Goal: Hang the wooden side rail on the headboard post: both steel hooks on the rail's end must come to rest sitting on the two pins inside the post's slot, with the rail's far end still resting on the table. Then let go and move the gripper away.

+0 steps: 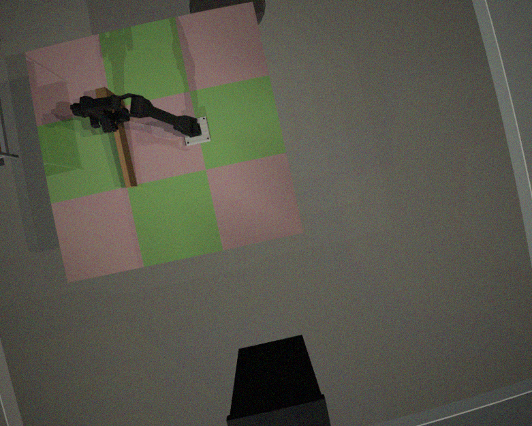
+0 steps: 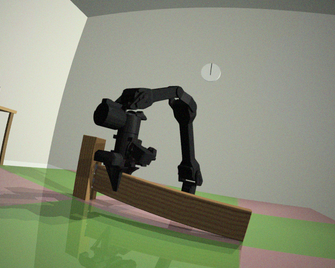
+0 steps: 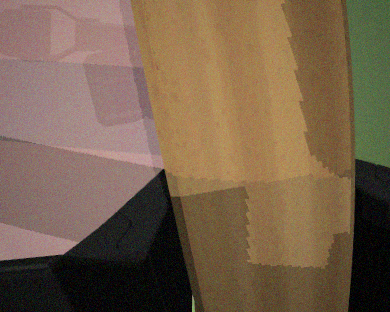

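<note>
Wooden grain fills the wrist view: the side rail runs straight through the middle, with a dark finger pressed against each flank, pink worktop on one side of it and green on the other. That view hides the post and the rail's ends.

Only the exterior view shows height. The claw points straight down and is clenched on the side rail near its raised end, its fingers straddling the board's top edge. Just beside the claw stands the upright headboard post, and the rail's raised end meets the post's slotted face; small bits of steel show at that joint, but whether the hooks sit on the pins I cannot tell. Away from the claw the rail slopes down, and its far end rests on the worktop.

From above, the arm reaches out from its white base plate across the checkered pink and green worktop. The claw covers the joint, and the rail extends away from it as a narrow brown strip.
</note>
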Robot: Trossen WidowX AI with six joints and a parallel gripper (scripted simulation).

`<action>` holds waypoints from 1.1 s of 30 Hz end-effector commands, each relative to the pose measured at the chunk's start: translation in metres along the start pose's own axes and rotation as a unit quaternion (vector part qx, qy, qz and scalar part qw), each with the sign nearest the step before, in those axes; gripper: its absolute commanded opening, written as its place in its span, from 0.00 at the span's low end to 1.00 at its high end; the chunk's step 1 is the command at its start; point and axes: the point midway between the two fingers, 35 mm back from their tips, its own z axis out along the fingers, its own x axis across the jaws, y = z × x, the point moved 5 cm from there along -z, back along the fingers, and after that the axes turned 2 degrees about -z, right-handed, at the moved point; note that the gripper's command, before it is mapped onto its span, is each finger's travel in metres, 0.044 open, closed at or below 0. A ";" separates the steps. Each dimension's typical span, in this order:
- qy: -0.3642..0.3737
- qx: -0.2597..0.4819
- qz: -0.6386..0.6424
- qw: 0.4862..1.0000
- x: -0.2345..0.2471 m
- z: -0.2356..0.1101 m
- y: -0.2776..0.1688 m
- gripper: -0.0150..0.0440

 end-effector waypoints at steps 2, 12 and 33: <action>-0.005 0.003 -0.002 1.000 -0.002 -0.004 -0.002 0.25; -0.005 0.003 -0.002 1.000 -0.001 -0.003 -0.003 0.25; -0.005 0.003 -0.002 1.000 0.001 -0.001 -0.005 0.25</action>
